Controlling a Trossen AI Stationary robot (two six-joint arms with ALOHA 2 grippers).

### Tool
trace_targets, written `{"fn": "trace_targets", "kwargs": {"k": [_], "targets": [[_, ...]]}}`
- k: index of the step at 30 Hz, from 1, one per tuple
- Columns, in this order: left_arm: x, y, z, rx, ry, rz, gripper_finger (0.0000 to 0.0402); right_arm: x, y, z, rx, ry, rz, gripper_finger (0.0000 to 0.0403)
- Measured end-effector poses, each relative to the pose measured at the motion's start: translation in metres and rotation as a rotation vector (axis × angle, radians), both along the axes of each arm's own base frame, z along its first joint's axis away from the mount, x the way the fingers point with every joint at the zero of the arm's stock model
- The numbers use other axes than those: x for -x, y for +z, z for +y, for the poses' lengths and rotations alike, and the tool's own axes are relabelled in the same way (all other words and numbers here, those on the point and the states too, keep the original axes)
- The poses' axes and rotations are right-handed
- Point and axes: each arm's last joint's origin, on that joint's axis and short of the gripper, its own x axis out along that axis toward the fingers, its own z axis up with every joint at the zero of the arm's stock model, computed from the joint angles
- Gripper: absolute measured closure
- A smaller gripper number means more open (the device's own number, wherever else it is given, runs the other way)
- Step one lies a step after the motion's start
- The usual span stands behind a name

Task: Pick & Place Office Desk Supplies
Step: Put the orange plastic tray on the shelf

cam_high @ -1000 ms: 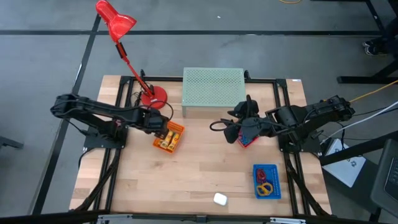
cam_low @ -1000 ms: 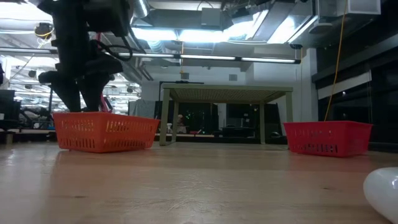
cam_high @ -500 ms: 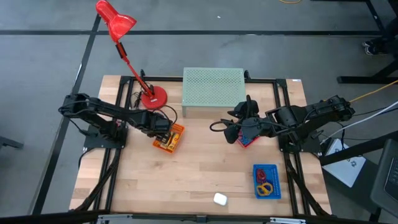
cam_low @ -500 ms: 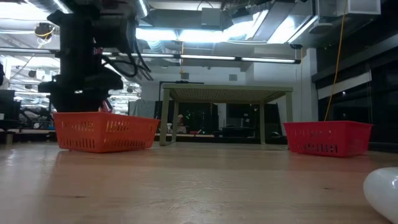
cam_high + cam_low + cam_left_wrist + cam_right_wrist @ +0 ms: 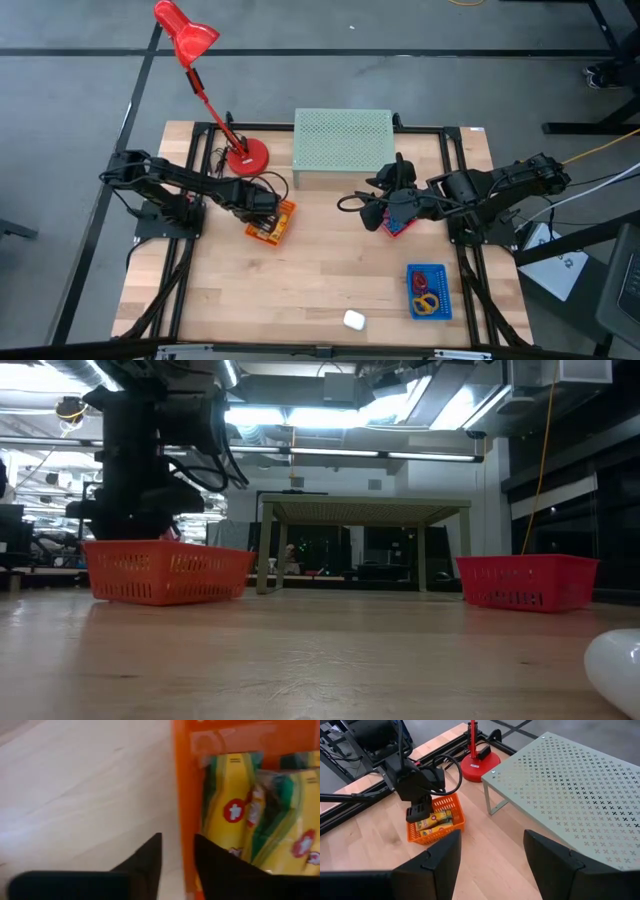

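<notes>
The orange mesh basket [image 5: 274, 222] rests on the table left of centre, with yellow tubes [image 5: 230, 810] lying in it. My left gripper [image 5: 178, 840] points down at the basket's left wall [image 5: 186, 795]. It is open, one finger outside the wall and one inside; a strip of table shows between the outer finger and the wall. My right gripper [image 5: 492, 855] hangs open and high over the table's middle with nothing between its fingers. A red basket [image 5: 398, 228] sits under the right arm, and a blue basket [image 5: 428, 291] with coloured loops sits near the front right.
The pale green mesh riser [image 5: 343, 145] stands at the far middle. The red lamp's base [image 5: 245, 155] is just beyond the orange basket. A white lump [image 5: 353, 320] lies near the front edge. Bare wood stretches between the baskets.
My left gripper has sunk straight down and a little toward the table's front, onto the orange basket. Its fingertips, then above the rim in the low view, are now behind the basket's wall. The basket has stayed put.
</notes>
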Motion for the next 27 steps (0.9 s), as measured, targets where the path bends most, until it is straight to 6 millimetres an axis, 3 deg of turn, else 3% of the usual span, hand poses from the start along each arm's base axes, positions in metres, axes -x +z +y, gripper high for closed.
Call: {"fn": "trace_targets", "kwargs": {"k": [6,27], "targets": [[-0.001,0.005,-0.001,0.050,-0.011,-0.043,0.0392,0.000,0.000,0.000,0.005,0.004,0.003,0.0186],[0.028,0.072,0.000,0.113,0.100,-0.427,0.0400,-0.002,-0.001,-0.006,-0.006,0.002,0.013,0.0186]]}}
